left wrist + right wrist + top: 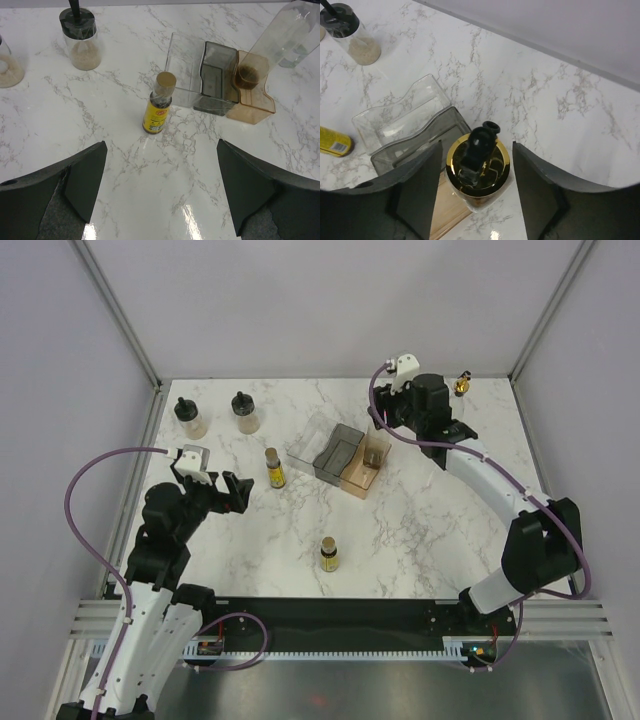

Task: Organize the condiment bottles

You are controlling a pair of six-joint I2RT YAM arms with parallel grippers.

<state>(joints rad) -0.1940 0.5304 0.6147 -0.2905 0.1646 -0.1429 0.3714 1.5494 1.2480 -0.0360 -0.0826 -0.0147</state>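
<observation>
A tall clear bottle with a gold pourer top [477, 167] stands in the peach end compartment of the tray [340, 452]. My right gripper [477, 150] is open around its top, with a narrow gap on each side. The second tall bottle [461, 383] stands at the far right back. Two squat black-capped bottles [188, 416] [244, 411] stand at the back left. One amber yellow-labelled bottle [159, 103] stands left of the tray, ahead of my open, empty left gripper [161, 170]. The other amber bottle [329, 554] stands near the front middle.
The tray has a clear compartment [186, 70], a grey one [216, 77] and a peach one [255, 102]; the clear and grey ones hold nothing. Grey walls and metal posts bound the marble table [440, 530] on three sides.
</observation>
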